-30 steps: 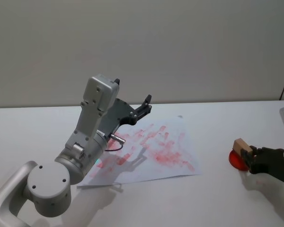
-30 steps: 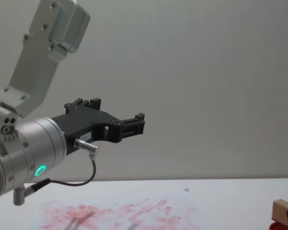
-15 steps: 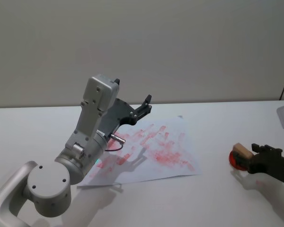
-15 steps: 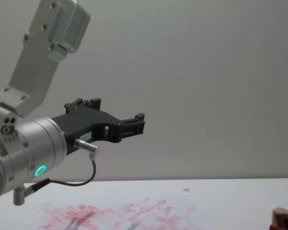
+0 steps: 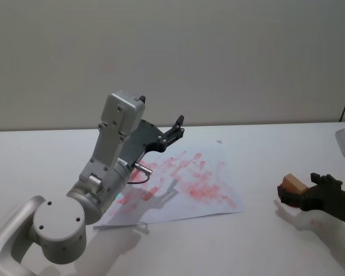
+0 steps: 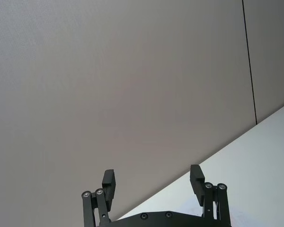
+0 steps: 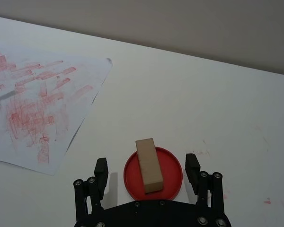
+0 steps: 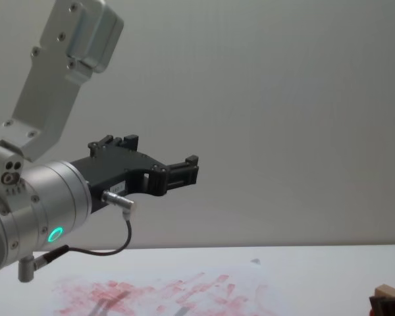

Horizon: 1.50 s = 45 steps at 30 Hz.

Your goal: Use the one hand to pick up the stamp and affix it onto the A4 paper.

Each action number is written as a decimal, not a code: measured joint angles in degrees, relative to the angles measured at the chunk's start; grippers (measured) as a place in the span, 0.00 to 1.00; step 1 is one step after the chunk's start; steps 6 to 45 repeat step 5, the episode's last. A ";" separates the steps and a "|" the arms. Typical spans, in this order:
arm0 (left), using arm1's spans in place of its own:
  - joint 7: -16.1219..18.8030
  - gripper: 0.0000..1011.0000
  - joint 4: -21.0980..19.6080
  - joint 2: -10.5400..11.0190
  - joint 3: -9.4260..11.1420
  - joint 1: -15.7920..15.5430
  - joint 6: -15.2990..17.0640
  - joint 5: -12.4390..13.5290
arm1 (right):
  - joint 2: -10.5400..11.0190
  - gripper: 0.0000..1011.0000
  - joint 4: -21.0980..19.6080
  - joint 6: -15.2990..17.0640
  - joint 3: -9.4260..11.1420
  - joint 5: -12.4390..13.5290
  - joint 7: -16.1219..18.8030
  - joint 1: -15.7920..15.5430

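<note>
Stamp (image 7: 148, 165) on red pad (image 7: 153, 173); white table (image 7: 217, 109), grey wall (image 5: 218, 52).

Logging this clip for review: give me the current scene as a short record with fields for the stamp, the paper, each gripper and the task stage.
stamp: stamp, tan wooden block lying on the red round pad, apart from both fingers
paper: A4 paper flat on the white table, covered in red ink marks, to the robot's left of the pad
right gripper: right gripper open, its fingers on either side of the stamp, not closed on it
left gripper: left gripper open, raised above the paper, pointing toward the wall
stage: stamp not gripped, not yet on the paper
</note>
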 joint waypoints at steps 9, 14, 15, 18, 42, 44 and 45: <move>0.01 0.99 0.00 0.00 0.00 0.00 0.00 0.00 | -0.02 0.99 0.03 0.03 -0.01 -0.03 0.03 0.02; 0.01 0.99 0.00 0.00 0.00 0.00 0.00 0.00 | -0.02 0.99 0.03 0.03 -0.01 -0.03 0.03 0.02; 0.01 0.99 0.00 0.00 0.00 0.00 0.00 0.00 | -0.02 0.99 0.03 0.03 -0.01 -0.03 0.03 0.02; 0.01 0.99 0.00 0.00 0.00 0.00 0.00 0.00 | -0.02 0.99 0.03 0.03 -0.01 -0.03 0.03 0.02; 0.01 0.99 0.00 0.00 0.00 0.00 0.00 0.00 | -0.02 0.99 0.03 0.03 -0.01 -0.03 0.03 0.02; 0.01 0.99 0.00 0.00 0.00 0.00 0.00 0.00 | -0.02 0.99 0.03 0.03 -0.01 -0.03 0.03 0.02; 0.01 0.99 0.00 0.00 0.00 0.00 0.00 0.00 | -0.02 0.99 0.03 0.03 -0.01 -0.03 0.03 0.02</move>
